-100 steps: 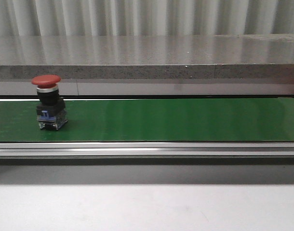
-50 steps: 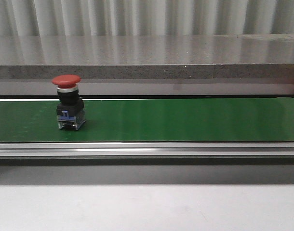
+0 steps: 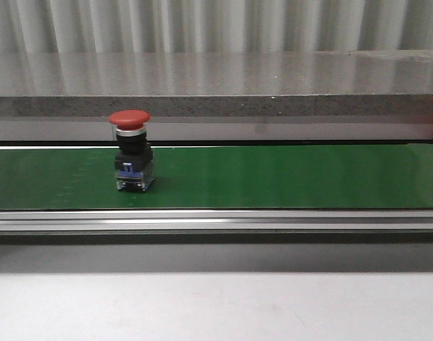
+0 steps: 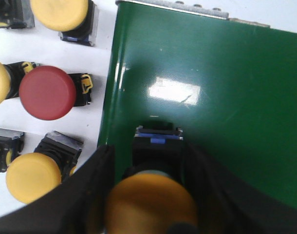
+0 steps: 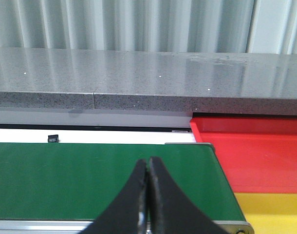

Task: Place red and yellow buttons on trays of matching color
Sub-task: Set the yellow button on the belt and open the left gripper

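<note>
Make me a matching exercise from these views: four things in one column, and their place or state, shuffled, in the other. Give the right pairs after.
Things:
1. red button
2. yellow button
3. right gripper
4. red tray

Places or states:
A. past the end of the green belt, next to a yellow tray
B. standing upright alone on the belt in the front view
C. fingers shut together, holding nothing
D. between the left gripper fingers, over the belt's end

Pairs: 1-B, 2-D, 3-C, 4-A
</note>
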`<control>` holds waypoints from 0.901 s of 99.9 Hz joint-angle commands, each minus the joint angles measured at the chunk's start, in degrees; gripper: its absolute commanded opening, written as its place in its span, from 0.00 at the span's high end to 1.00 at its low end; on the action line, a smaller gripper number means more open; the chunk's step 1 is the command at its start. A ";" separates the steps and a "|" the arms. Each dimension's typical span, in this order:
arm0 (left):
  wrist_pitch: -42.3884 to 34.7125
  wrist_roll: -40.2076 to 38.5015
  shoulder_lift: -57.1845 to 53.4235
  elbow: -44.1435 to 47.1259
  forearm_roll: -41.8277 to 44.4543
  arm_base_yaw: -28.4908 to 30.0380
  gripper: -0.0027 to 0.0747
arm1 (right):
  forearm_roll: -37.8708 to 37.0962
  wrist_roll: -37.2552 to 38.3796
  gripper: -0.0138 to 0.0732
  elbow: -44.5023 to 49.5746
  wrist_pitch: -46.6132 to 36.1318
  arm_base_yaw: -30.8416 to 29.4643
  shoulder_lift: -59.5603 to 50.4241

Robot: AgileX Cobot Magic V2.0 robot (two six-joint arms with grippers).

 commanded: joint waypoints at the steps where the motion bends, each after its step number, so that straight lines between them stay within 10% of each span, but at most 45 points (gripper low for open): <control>1: -1.71 0.03 -1.31 -2.08 -0.50 -0.41 0.71 | -0.43 -0.08 0.92 0.12 -4.44 0.15 -0.63; 21: -3.34 0.41 -1.27 -2.08 -3.02 -0.41 0.26 | -0.43 -0.08 0.92 0.12 -4.44 0.15 -0.63; 32: -6.04 2.14 -2.96 -2.08 -5.79 -1.02 0.21 | -0.43 -0.08 0.92 0.12 -4.44 0.15 -0.63; 53: -12.20 4.20 -10.80 -0.87 -5.79 -6.28 0.41 | -0.43 -0.08 0.92 0.12 -4.44 0.15 -0.63; 76: -19.83 4.71 -21.30 6.54 -5.79 -14.93 0.99 | -0.43 -0.08 0.92 0.12 -4.44 0.15 -0.63; 90: -23.24 4.84 -28.22 12.67 -6.02 -18.82 0.99 | -0.43 -0.08 0.92 0.12 -4.44 0.15 -0.63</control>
